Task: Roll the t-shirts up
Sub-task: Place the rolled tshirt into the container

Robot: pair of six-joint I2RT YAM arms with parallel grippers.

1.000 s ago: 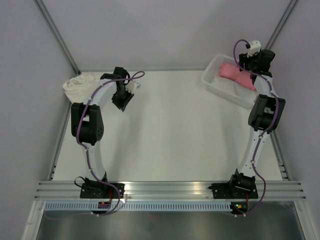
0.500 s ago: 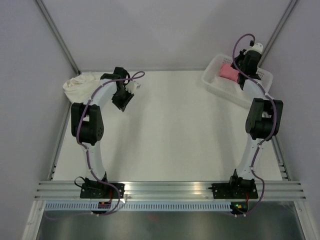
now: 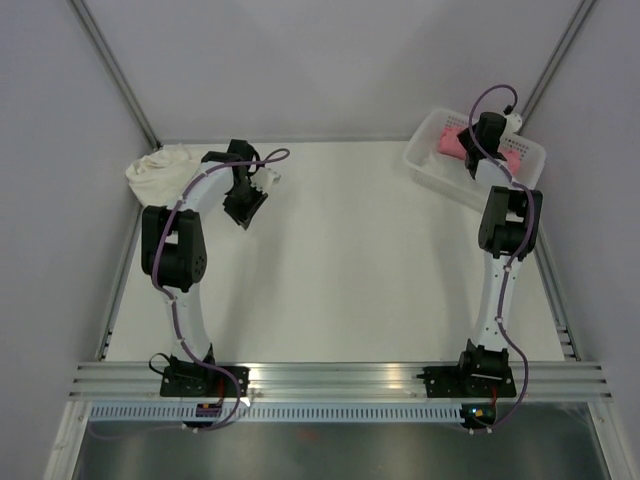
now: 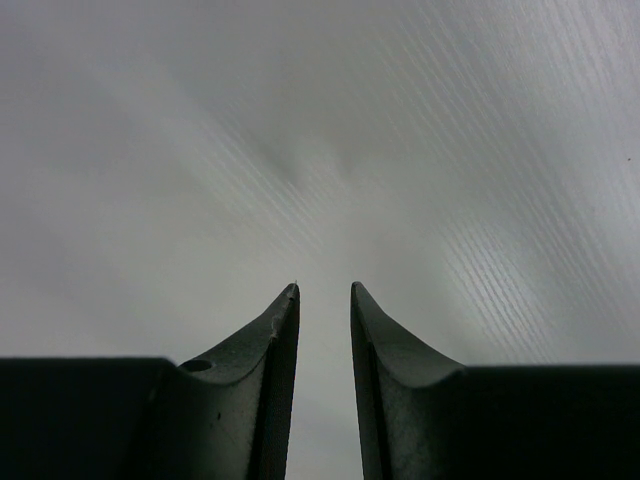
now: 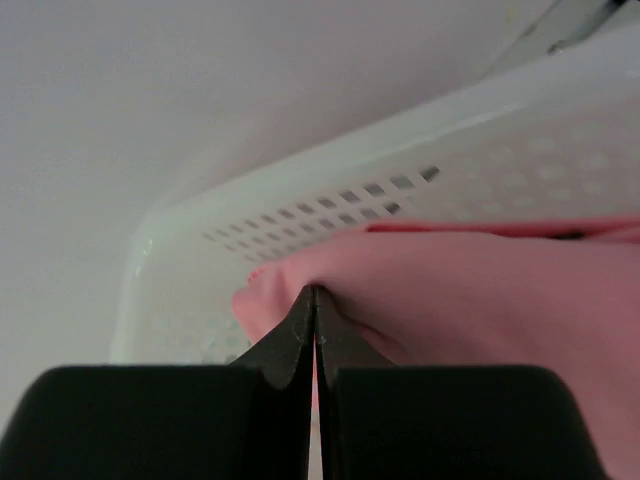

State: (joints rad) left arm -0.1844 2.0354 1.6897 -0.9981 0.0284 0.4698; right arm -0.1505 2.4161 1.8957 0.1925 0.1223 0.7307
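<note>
Right gripper (image 5: 316, 292) now sits in the basket (image 5: 330, 190) at two o'clock, pinching the salmon-pink t-shirt (image 5: 480, 290); left gripper (image 4: 324, 292) hangs parted, empty. Cream t-shirt (image 3: 155, 166), ten o'clock, unrolled too.

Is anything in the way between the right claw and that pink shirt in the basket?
Nothing visible. The right gripper has its closed tips touching the pink shirt inside the basket. Only the basket's wall stands between the shirt and the open table, so the shirt would likely need lifting over it.
</note>
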